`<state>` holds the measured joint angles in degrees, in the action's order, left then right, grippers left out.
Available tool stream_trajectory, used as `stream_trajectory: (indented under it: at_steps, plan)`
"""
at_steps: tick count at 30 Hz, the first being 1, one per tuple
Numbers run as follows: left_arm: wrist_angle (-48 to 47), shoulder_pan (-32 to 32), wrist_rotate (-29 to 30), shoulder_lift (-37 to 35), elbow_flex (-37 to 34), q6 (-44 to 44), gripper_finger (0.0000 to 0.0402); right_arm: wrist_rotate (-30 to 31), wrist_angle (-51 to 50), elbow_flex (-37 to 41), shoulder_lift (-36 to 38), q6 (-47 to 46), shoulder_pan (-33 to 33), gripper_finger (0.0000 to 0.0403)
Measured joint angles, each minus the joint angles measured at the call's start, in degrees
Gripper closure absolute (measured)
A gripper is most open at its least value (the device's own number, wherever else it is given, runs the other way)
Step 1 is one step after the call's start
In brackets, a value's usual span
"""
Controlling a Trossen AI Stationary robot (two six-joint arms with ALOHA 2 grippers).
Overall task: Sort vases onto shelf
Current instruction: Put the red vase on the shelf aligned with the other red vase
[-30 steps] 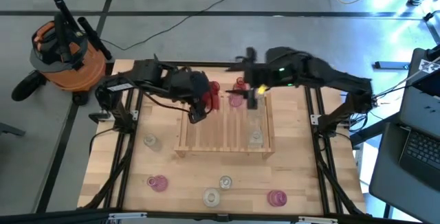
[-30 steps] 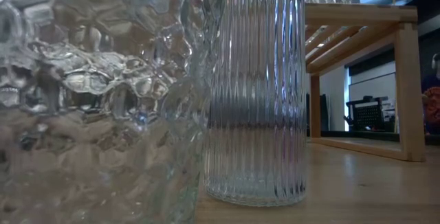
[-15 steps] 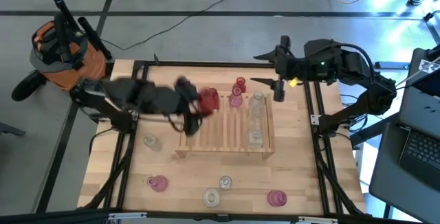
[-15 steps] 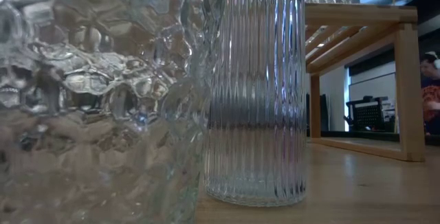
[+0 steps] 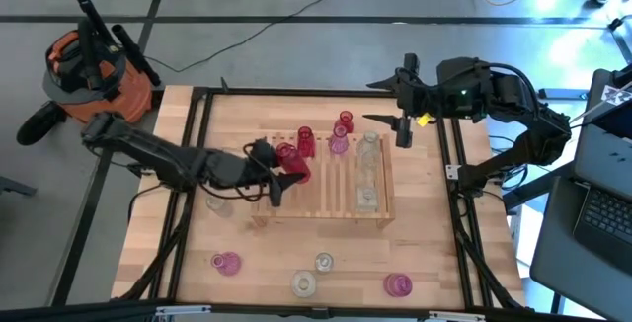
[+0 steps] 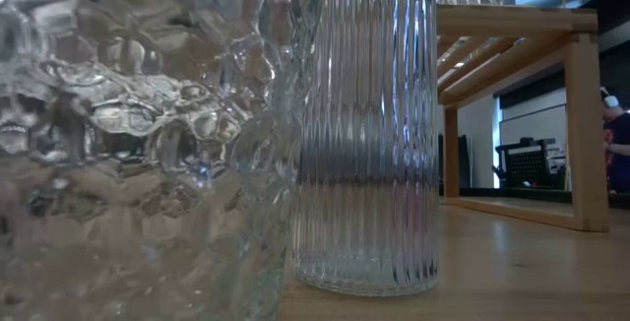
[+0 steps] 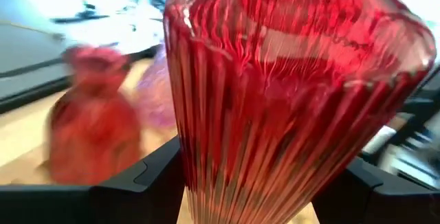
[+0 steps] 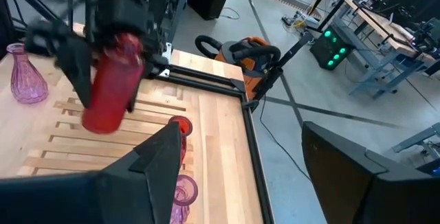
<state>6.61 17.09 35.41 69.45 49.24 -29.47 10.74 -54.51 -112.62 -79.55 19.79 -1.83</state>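
Note:
My left gripper reaches in from the table's left and is shut on a red ribbed vase, which fills the left wrist view and hangs over the left part of the slatted wooden shelf. On the shelf stand a red vase, a small red one, a pink one and two clear ones. My right gripper is open and raised beside the shelf's far right corner, with nothing between its fingers. My left gripper pinches the red vase's ribbed body between its two fingers, one on each side. The fingers come nearly level from the table's left. The vase is lifted clear above the shelf's slats and hangs tilted.
Loose vases stand on the tabletop: a clear one left of the shelf, and pink, clear, clear and pink ones near the front edge. Two clear vases stand close before the low camera. An orange vacuum is off the table.
My left gripper has sunk and stretched out toward the table's near edge with the red vase, rolling as it went; the vase now hangs lower over the shelf's left part. My right gripper drew back from above the shelf toward the table's right edge, then kept still.

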Motion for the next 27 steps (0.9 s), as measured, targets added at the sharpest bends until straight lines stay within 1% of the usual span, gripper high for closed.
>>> stream_trajectory:
  at_steps: [3,4,6,14,16,20,24,27]
  plan:
    - [1.3,1.2,8.8,0.9,-2.0,-0.3,0.0164,-0.1,-0.6,0.0,0.0,-0.3,0.0,0.0155]
    - [1.6,1.4,11.0,1.0,-2.2,-0.3,0.0164,-0.1,-0.8,0.0,0.0,-0.4,0.0,0.0155]
    - [2.2,1.2,12.2,1.7,-2.2,-0.9,0.0164,-0.1,-1.0,0.0,0.0,-0.4,0.0,0.0155]
    - [2.6,0.4,5.7,8.0,-2.5,-4.1,0.0165,0.2,-1.0,0.0,0.0,-0.4,-0.1,0.0155]
    - [3.1,0.4,5.6,8.9,-2.5,-4.5,0.0165,0.2,-1.1,0.0,0.0,-0.4,-0.1,0.0155]
    - [3.5,0.2,4.7,9.0,-2.5,-4.4,0.0165,0.3,-1.3,0.0,0.0,-0.4,-0.1,0.0155]
    - [3.5,-1.0,0.3,8.9,-2.5,-2.0,0.0165,0.3,-1.8,0.0,0.0,-0.4,-0.1,0.0155]
    - [3.5,-1.7,-1.3,8.9,-2.4,-1.9,0.0165,0.3,-2.1,0.0,-0.1,-0.4,-0.1,0.0155]
